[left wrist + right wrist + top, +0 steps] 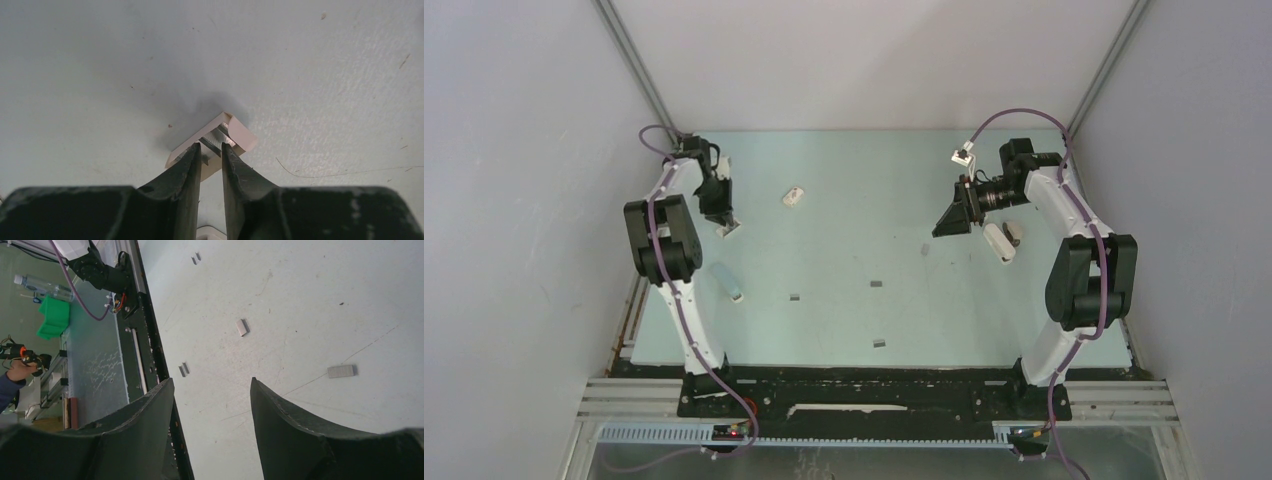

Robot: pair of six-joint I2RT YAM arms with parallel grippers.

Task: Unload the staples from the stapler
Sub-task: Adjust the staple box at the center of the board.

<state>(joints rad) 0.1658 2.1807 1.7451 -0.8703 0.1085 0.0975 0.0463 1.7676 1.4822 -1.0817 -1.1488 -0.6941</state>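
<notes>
So the biggest thing here is the pale teal table (844, 170), with both arms reaching out over its far half. The left gripper (723, 222) is down on the far left, its tips right at a small white box (732, 229). From the wrist cam, that box (239, 131) is lying open with metal staple strips showing. The left gripper (211, 152) has its jaws almost together with just a thin gap, tips at the open box. Honestly can't tell if it's pinching anything in there.

The right gripper (951, 220) hangs above the table on the far right. In its own cam the right gripper (212, 382) is spread wide with nothing between the jaws. A white stapler (998, 243) lies just beside it, and a light blue stapler (727, 281) sits on the near left. A small white box (794, 196) is further back.

More staples (876, 284) are scattered loose on the table, well apart. There's one strip (795, 297) near the blue stapler, one (879, 343) by the front edge and one (927, 250) below the right gripper.
</notes>
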